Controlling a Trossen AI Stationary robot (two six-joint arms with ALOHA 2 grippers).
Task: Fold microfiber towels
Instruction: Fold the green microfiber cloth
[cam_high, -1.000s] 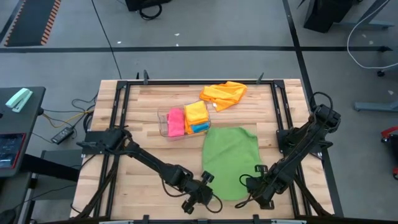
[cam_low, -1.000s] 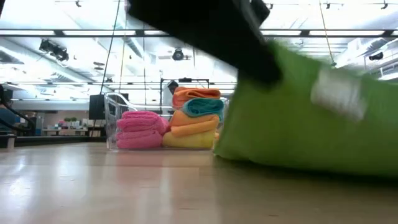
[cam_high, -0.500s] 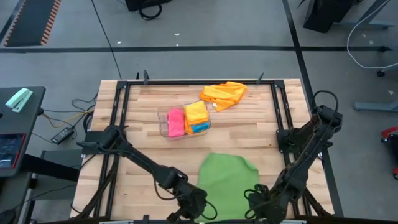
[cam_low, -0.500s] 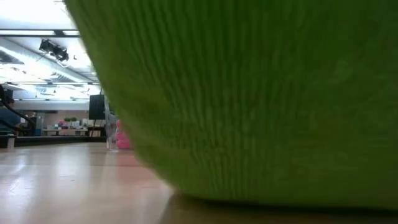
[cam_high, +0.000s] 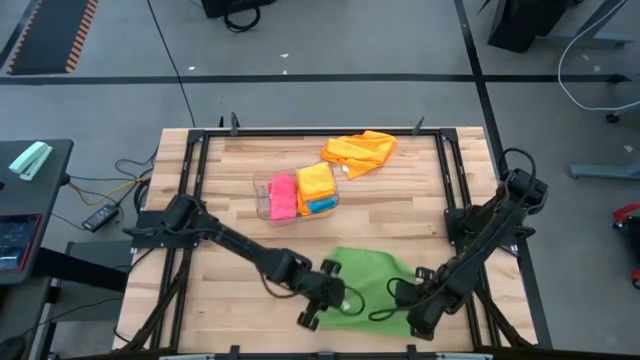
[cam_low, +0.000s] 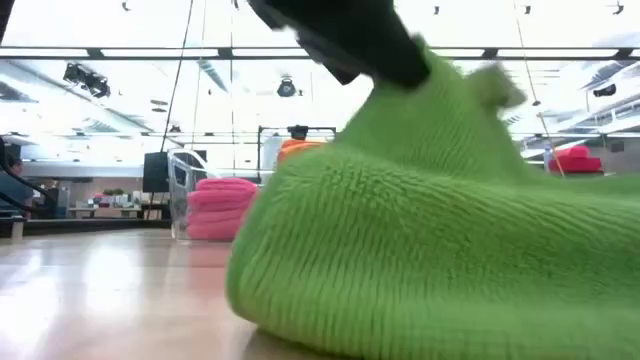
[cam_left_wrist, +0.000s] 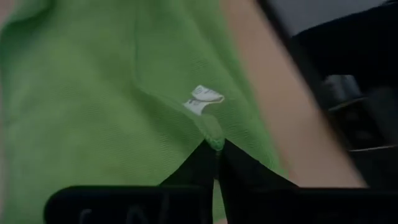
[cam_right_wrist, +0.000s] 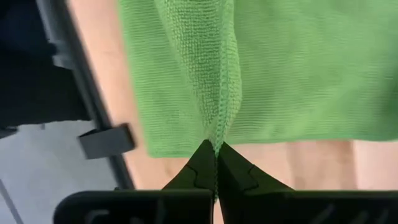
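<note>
Both pairs of fingers, left (cam_left_wrist: 216, 163) and right (cam_right_wrist: 216, 163), pinch the green towel (cam_high: 372, 287) tight.

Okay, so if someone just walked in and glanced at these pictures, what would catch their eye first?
The bright green towel at the table's near edge, pinched at one corner by the left gripper and at another by the right gripper, both shut on its hem. Behind it, mid-table, a clear bin holds folded pink, orange and blue towels, and a crumpled orange towel lies near the far edge.
</note>
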